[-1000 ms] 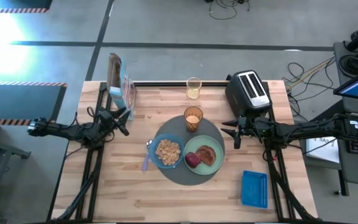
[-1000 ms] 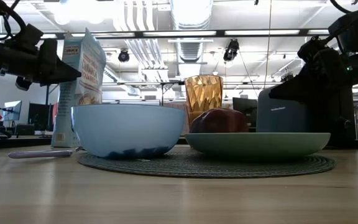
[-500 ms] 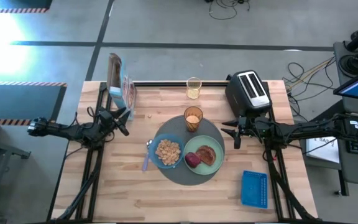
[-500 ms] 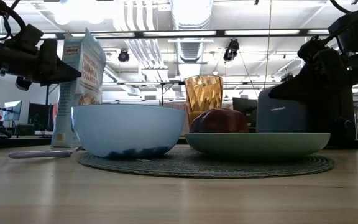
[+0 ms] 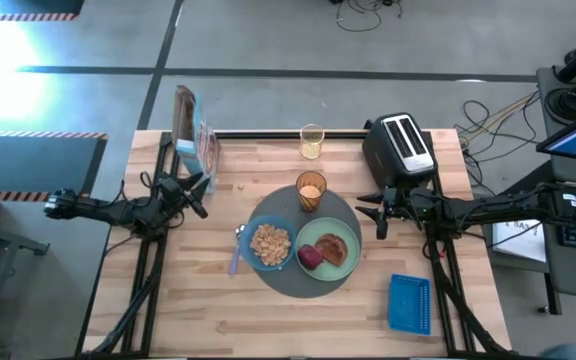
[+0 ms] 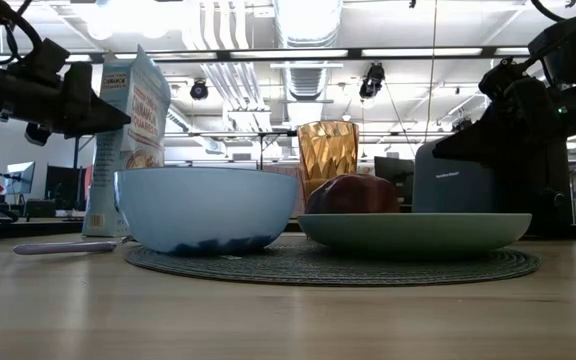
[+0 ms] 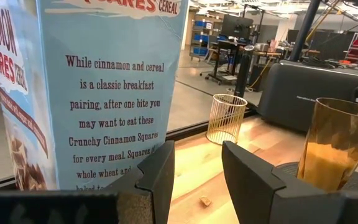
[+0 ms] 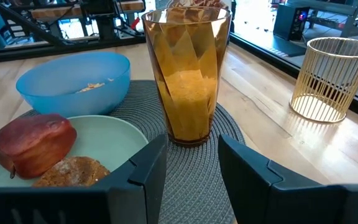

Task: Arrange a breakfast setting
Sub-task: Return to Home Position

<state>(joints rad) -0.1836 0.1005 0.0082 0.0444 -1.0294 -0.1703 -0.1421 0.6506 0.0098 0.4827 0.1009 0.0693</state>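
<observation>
Toward the near right corner of the table (image 5: 218, 310) lies a blue basket (image 5: 408, 303), apart from everything else. The breakfast setting sits mid-table. The round dark-grey mat (image 5: 298, 284) carries the blue bowl (image 5: 252, 236) of cereal and the pale green plate (image 5: 349, 229). A red apple (image 5: 310, 258) and a piece of toast (image 5: 332, 247) are on the plate. The pale spoon (image 5: 234, 258) lies on the wood just beside the bowl, on the side toward the left edge. The glass of orange drink (image 5: 310, 191) stands at the mat's far rim.

The left gripper (image 5: 203, 196) hangs near the left edge, and the right gripper (image 5: 365, 217) sits just beside the plate. Both are empty, with fingers parted by a moderate gap.

Farther back, the black toaster (image 5: 400, 148) stands close behind the right gripper. The tall cereal box (image 5: 193, 135) stands close to the left gripper, and a wire cup (image 5: 312, 141) stands at the far edge.

The setting looks complete, so the risk lies in the retreat. A sideways swing by the left arm could topple the upright box. The right arm could clip the toaster or nudge the plate.
</observation>
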